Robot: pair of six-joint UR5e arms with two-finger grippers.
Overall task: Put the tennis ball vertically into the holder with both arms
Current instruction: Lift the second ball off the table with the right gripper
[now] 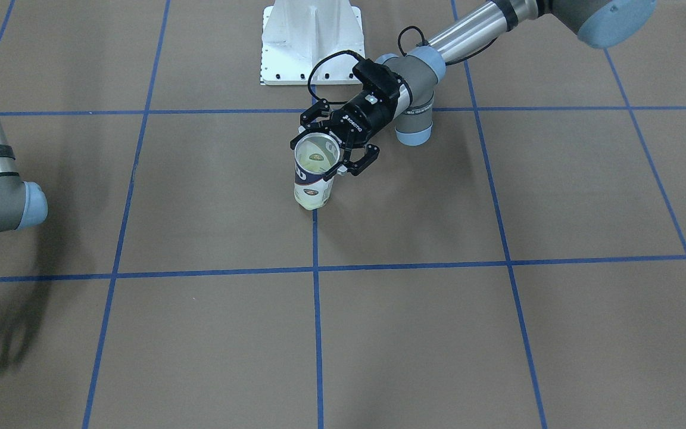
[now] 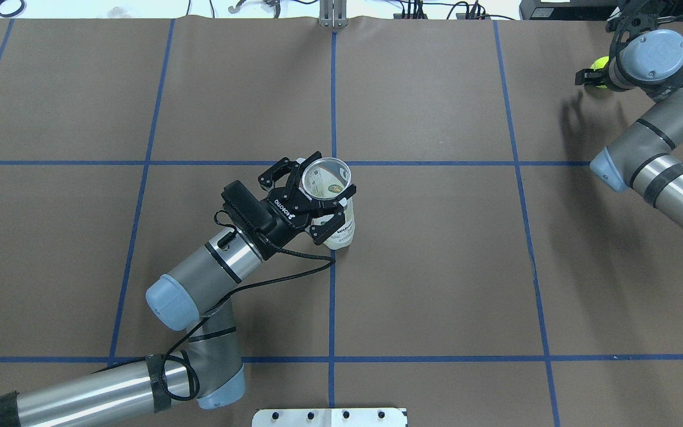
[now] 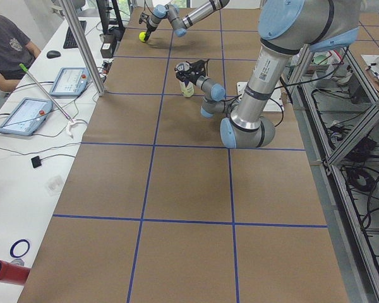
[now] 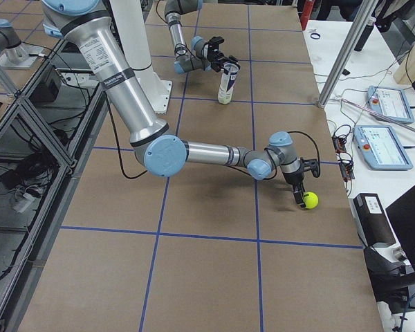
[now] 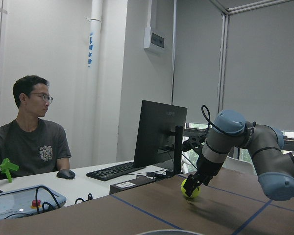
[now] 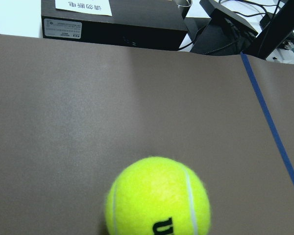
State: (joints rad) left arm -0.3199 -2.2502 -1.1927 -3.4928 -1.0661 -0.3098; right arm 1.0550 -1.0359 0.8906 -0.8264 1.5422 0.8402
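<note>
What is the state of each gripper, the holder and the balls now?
Left gripper: shut on holder, near its rim.
Right gripper: at ball; open or shut, cannot tell.
Holder: upright, top open.
Ball: outside holder, far from it.
Second ball: none seen.

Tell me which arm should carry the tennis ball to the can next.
Right. The right pincer sits at the tennis ball near a far corner of the table, well placed to lift it. The left pincer is clamped round the upright tennis-ball can, steadying its open rim.
</note>
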